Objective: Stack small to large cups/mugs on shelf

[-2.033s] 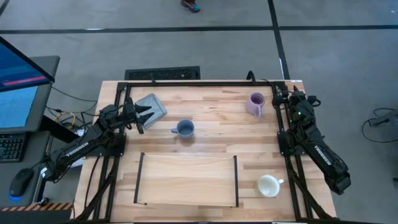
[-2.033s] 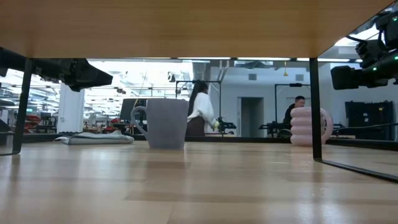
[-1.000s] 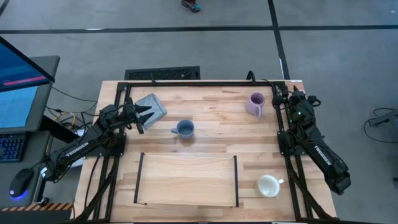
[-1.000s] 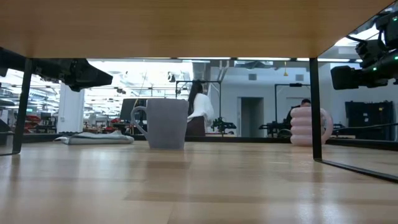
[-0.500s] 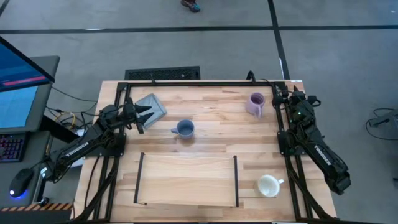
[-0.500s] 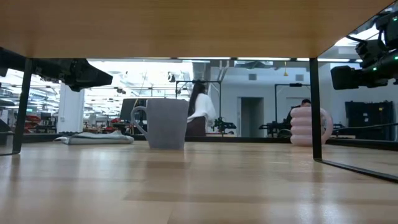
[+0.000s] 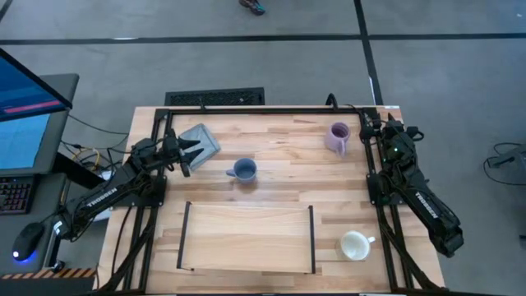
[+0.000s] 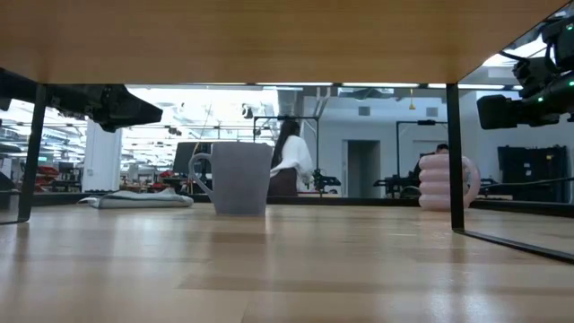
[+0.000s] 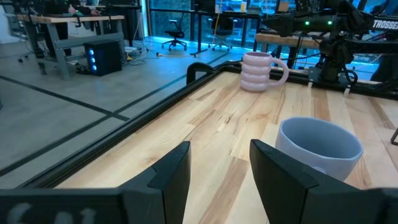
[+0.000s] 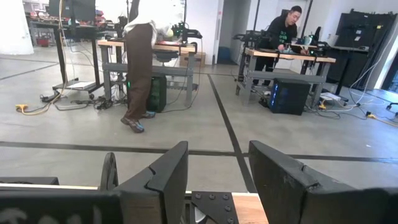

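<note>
Nearest the front edge of the table, the shelf [image 7: 246,237] carries nothing; its light-wood board is bare between the black end bars. Just right of the shelf, on the tabletop, the white mug [image 7: 355,245] stands upright with its handle pointing right.

Farther back, at mid-table, the blue mug [image 7: 243,170] stands upright, well apart from the shelf. To its left, the left gripper [image 7: 191,154] hovers near the grey pad [image 7: 200,141], fingers parted and holding nothing; its wrist view shows the blue mug [image 9: 319,147] just ahead.

At the far right, the lilac mug [image 7: 338,137] stands upright. Beside it, the right gripper [image 7: 369,127] waits with fingers partly open and empty.

Status: no mug is stacked or on the shelf. All three placements remain. Judged from position, the blue mug is the probable first pick.
</note>
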Robot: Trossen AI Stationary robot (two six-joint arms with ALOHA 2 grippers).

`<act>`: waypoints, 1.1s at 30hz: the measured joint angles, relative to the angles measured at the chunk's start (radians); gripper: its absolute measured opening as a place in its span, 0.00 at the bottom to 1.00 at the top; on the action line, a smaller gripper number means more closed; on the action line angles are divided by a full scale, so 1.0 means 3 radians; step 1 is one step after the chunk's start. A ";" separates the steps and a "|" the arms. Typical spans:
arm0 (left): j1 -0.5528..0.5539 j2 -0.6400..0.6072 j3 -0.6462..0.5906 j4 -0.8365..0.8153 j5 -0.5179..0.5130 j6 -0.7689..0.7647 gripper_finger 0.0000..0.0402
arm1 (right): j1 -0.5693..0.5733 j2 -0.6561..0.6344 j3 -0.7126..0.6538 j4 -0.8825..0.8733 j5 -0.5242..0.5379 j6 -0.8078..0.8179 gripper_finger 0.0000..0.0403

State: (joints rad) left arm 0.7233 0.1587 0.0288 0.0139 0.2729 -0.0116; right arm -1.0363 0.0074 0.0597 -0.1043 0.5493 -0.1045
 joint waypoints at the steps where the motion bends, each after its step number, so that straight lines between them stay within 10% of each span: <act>1: 0.0000 0.0001 0.0000 0.0000 0.0000 0.0000 0.39 | -0.0001 0.0000 0.0000 0.0000 0.0000 0.0001 0.48; 26: -0.0001 0.0000 0.0000 0.0000 -0.0001 0.0000 0.39 | 0.0008 -0.0001 -0.0004 0.0047 -0.0036 0.0288 0.48; 33: 0.0001 0.0000 0.0000 0.0001 0.0000 0.0000 0.39 | 0.0008 0.0001 0.0055 0.0095 -0.0674 0.0327 0.48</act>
State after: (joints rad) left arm 0.7235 0.1586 0.0288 0.0143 0.2729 -0.0116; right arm -1.0340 0.0078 0.0763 -0.0758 0.3471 -0.0066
